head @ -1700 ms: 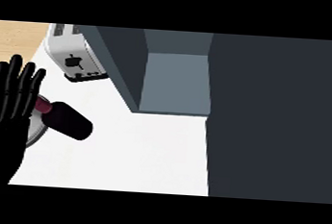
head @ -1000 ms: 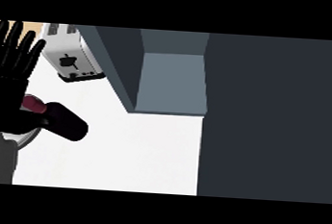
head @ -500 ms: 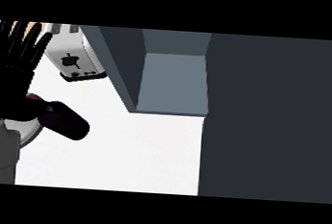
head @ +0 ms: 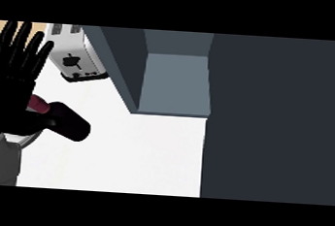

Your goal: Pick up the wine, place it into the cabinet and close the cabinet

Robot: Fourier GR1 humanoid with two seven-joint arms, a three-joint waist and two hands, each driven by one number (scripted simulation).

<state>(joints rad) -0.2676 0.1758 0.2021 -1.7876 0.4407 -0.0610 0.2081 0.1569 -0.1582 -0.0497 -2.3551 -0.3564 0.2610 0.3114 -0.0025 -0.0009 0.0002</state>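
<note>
**Wine not yet grasped**

The left hand (head: 12, 83) is being held open, fingers straight, over the wine (head: 61, 118), which is lying on the counter (head: 139, 152) beside a toaster (head: 77, 61). The pick-up step is judged in hand. Next, fingers are to be closed round the bottle before the open cabinet (head: 174, 81) is approached.

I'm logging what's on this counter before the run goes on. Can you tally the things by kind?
Wine bottle: 1
Toaster: 1
Plate, partly hidden under the left hand: 1
Open cabinet: 1
Total: 4 things, plus 1 hand in view.
</note>
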